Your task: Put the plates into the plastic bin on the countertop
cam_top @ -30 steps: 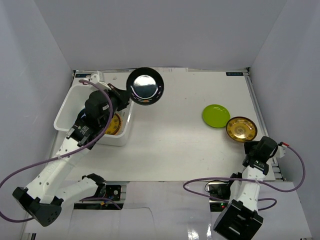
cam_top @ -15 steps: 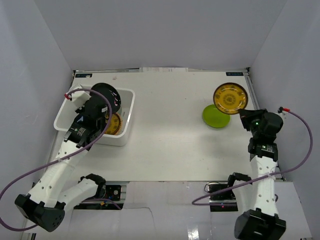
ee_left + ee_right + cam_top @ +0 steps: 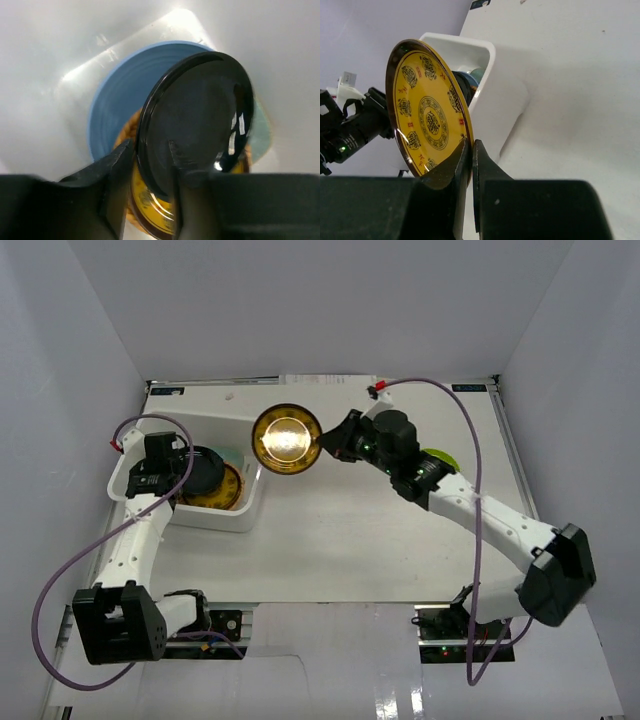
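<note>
The white plastic bin stands at the countertop's left. Inside it a glossy black plate leans on a gold plate, a light blue plate and a pale-green dish. My left gripper hangs over the bin, open, with the black plate's rim loose between its fingers. My right gripper is shut on the rim of a second gold plate, held roughly flat above and beside the bin's right wall. A lime green plate lies on the countertop, half hidden by the right arm.
The right arm stretches diagonally from the near right across the middle of the table. Purple cables loop from both arms. White walls close in the left, back and right sides.
The left arm lowered the black plate into the bin and its jaws opened. The right arm lifted the gold plate off the right side and carried it across to the bin.
</note>
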{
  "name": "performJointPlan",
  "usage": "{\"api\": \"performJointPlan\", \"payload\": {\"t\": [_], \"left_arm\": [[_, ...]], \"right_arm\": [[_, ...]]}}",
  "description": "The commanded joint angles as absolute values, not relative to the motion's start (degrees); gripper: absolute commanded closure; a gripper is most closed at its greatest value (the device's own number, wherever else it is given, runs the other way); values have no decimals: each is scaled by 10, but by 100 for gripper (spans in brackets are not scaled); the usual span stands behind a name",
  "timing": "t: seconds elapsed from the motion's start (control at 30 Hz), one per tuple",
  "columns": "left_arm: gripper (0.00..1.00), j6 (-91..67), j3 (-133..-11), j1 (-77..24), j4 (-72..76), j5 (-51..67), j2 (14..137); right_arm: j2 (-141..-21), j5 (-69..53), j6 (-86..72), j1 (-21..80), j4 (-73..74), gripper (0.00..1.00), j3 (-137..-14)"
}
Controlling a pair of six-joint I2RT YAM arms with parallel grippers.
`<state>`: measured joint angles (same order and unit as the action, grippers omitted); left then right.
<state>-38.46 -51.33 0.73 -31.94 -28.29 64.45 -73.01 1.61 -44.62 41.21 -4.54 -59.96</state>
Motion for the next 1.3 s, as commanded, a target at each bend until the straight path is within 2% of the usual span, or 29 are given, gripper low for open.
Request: {"api": "performJointPlan", "payload": {"t": [0.0, 0.03, 0.13, 0.43, 0.6, 0.7, 0.73, 0.8, 0.83, 0.93, 0.97, 1.03, 1.07, 1.1, 1.13, 1.2, 1.27], "left_arm": [[42, -378, -512, 45, -279, -192, 647], [21, -376, -516, 50, -274, -161, 643], [2, -372, -537, 60, -262, -123, 620], [2, -362, -627, 59, -241, -51, 496], [2, -354, -632, 60, -237, 110, 476], [2, -350, -610, 60, -240, 147, 448], [2, -345, -607, 60, -247, 150, 441], [2, -341, -606, 60, -257, 170, 426], [2, -337, -606, 60, -260, 186, 424], [2, -342, -604, 60, -262, 256, 418], [2, -344, -601, 60, -259, 279, 417], [2, -345, -596, 60, -246, 356, 417], [2, -351, -589, 60, -235, 386, 414], [2, -358, -569, 59, -220, 416, 407], [2, -364, -556, 59, -185, 478, 402], [2, -397, -522, 49, -112, 532, 388], [2, -414, -483, 40, -77, 586, 375]], "right_arm": [[-811, 62, -400, 445, -90, 92, -717], [-858, 65, -392, 463, -76, 92, -742], [-944, 78, -367, 494, -49, 92, -838], [-1139, 87, -336, 548, -4, 92, -1048], [-1263, 96, -323, 578, 68, 92, -1193], [-1270, 103, -333, 582, 59, 75, -1202], [-1265, 110, -333, 581, 50, 59, -1199], [-1245, 118, -323, 577, 48, 43, -1194], [-1236, 120, -319, 574, 48, 41, -1189], [-1164, 127, -312, 553, 33, 41, -1122], [-1106, 127, -310, 544, 21, 41, -1089], [-1034, 136, -301, 512, -34, 42, -941], [-954, 140, -301, 495, -58, 43, -879], [-912, 138, -311, 454, -81, 42, -752], [-874, 135, -318, 429, -97, 40, -691], [-770, 140, -337, 337, -108, 23, -535], [-678, 162, -350, 269, -106, 16, -440]]}}
